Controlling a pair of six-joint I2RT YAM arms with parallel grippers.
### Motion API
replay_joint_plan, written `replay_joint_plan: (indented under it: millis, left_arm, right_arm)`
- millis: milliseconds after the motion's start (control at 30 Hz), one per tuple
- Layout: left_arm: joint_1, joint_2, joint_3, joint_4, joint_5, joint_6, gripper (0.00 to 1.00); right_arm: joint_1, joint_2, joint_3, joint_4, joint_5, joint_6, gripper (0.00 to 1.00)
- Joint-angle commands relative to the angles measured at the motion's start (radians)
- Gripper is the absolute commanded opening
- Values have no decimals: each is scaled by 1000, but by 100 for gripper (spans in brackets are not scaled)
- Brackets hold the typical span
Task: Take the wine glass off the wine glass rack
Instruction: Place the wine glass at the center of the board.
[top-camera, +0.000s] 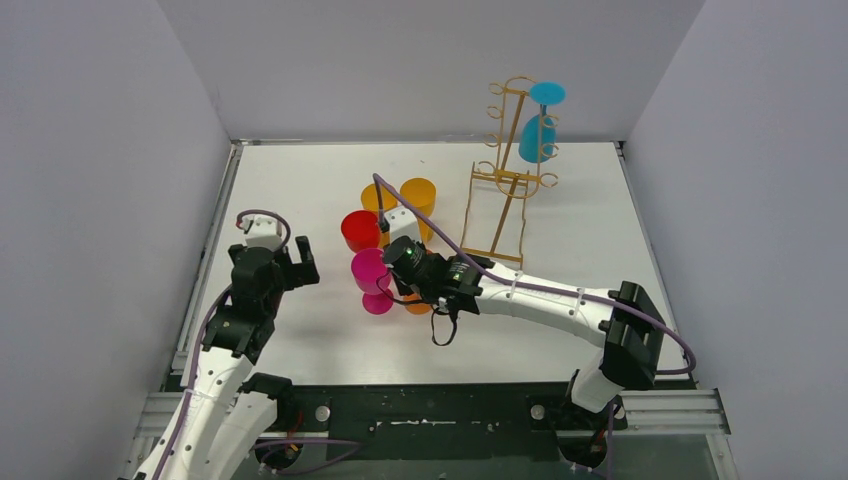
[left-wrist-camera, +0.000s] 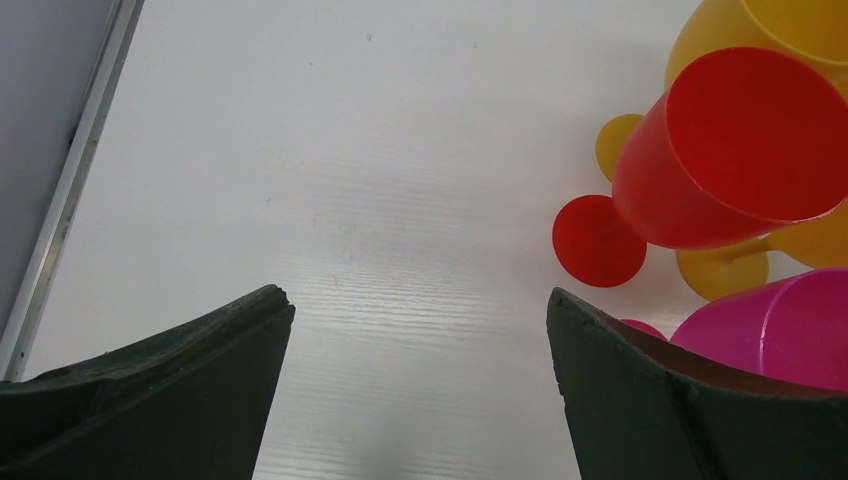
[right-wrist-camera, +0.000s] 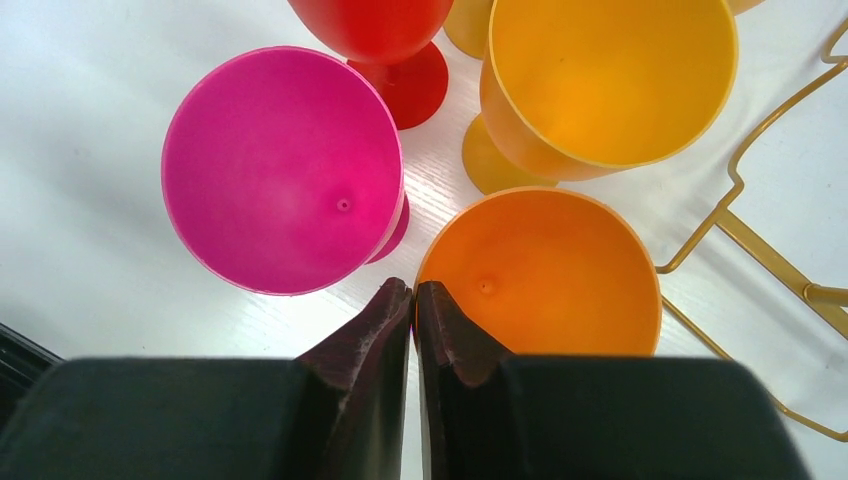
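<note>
A blue wine glass (top-camera: 537, 137) hangs upside down near the top of the gold wire wine glass rack (top-camera: 508, 172) at the back right. My right gripper (right-wrist-camera: 413, 287) is far from it, hovering over a cluster of upright glasses. Its jaws are closed on the rim of the orange glass, right at the gap between the pink glass (right-wrist-camera: 283, 170) and the orange glass (right-wrist-camera: 545, 270). In the top view my right gripper (top-camera: 392, 285) sits at mid-table. My left gripper (left-wrist-camera: 420, 300) is open over bare table on the left, also seen as left gripper (top-camera: 285, 250).
A red glass (top-camera: 360, 230) and two yellow-orange glasses (top-camera: 418, 197) stand behind the pink glass (top-camera: 370, 270). The rack's wire base (right-wrist-camera: 760, 250) lies just right of the orange glass. A metal rail (left-wrist-camera: 60, 200) marks the table's left edge. Grey walls enclose the table.
</note>
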Motion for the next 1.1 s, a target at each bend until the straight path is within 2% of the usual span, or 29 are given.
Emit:
replay_joint_plan:
  millis: [0,200,733,1067]
  left_arm:
    - [-7,-1,3,45,20,8,97]
    - [-8,-1,3,46,15,6,97]
    - [-8,7,-1,49,14,5,97]
    - [-11,13,0,51,15,3,97]
  right_arm:
    - [2,-27,39,27,40,-18,8]
    - [5,-7,58,22,74,-32,5]
    - [11,26,71,23,116,-45,6]
    - [11,32,120,-26,110,-37,19]
